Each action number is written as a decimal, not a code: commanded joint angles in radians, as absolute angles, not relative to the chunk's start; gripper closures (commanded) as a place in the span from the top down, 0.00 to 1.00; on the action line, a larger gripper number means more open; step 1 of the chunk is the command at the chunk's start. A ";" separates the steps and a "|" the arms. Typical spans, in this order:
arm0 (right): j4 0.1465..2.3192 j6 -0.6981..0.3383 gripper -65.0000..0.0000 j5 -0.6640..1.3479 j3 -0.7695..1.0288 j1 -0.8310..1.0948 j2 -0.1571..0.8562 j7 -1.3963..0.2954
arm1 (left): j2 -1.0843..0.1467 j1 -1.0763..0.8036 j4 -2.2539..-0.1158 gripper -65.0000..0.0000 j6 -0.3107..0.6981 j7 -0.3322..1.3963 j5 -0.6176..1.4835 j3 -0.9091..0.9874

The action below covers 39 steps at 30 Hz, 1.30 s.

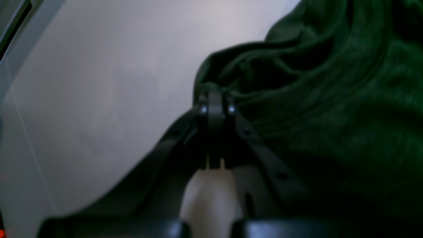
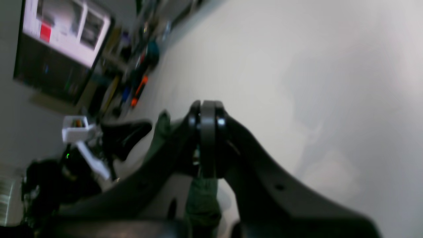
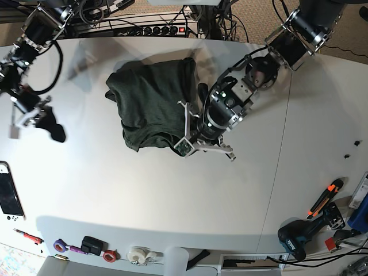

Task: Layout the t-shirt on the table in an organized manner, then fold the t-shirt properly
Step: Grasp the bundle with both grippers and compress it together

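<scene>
Green t-shirt (image 3: 152, 100) bunched on white surface (image 3: 172, 195), hem clenched in left tool (image 1: 216, 99); right tool (image 2: 207, 112) far aside, pinched shut (nothing between).

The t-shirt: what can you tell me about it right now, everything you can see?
The t-shirt is dark green, plain and made of soft-looking knit cloth. It lies on the white table in a rumpled heap, doubled over itself with deep folds rather than spread flat, so its sleeves and neck are hard to make out. The left gripper is shut on a bunched edge at the heap's near corner. Apart from the table beneath it and that gripper, nothing else visibly touches it.
</scene>
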State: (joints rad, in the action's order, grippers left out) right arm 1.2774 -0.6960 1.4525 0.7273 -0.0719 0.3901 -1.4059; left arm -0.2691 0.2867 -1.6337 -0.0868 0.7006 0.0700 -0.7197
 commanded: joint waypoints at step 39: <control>1.766 -0.630 0.00 0.956 0.577 0.252 -0.002 -1.311 | -0.097 0.333 -1.438 0.00 0.038 0.715 0.190 -0.579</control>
